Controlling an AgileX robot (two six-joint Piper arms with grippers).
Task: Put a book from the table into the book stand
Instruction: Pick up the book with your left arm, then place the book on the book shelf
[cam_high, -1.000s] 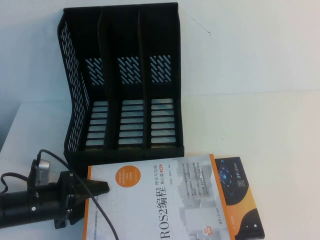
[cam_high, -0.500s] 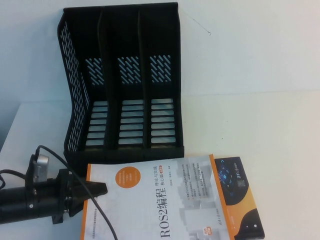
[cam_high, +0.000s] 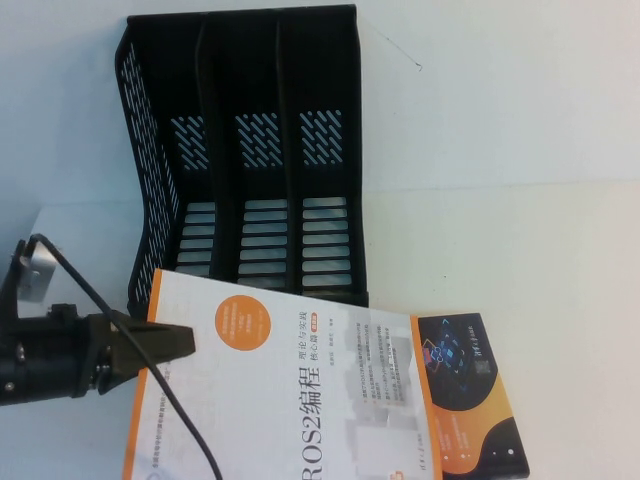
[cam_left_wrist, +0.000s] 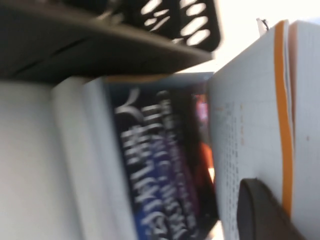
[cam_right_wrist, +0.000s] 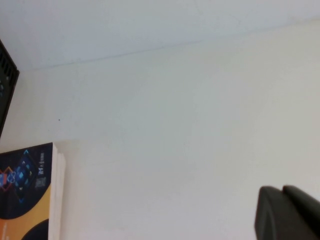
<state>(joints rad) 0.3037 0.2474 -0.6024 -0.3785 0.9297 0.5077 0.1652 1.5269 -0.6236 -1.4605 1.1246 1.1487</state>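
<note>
The white-grey ROS2 book (cam_high: 300, 390) with orange stripes is tilted up off the white table (cam_high: 520, 250), its far left corner in front of the black three-slot book stand (cam_high: 250, 150). My left gripper (cam_high: 175, 342) is shut on the book's left edge. In the left wrist view one finger (cam_left_wrist: 260, 210) presses on the book's cover (cam_left_wrist: 245, 125), with the stand (cam_left_wrist: 100, 40) close by. My right gripper (cam_right_wrist: 282, 210) shows only in the right wrist view, fingers together and empty above bare table.
A black book with orange-blue artwork (cam_high: 470, 400) lies under the white book's right side; it also shows in the left wrist view (cam_left_wrist: 160, 165) and the right wrist view (cam_right_wrist: 25, 190). The stand's three slots hold nothing. A wall rises behind the table.
My left gripper has drawn back to the left and risen, lifting the white book's left edge; the book's far corner now overlaps the stand's front.
</note>
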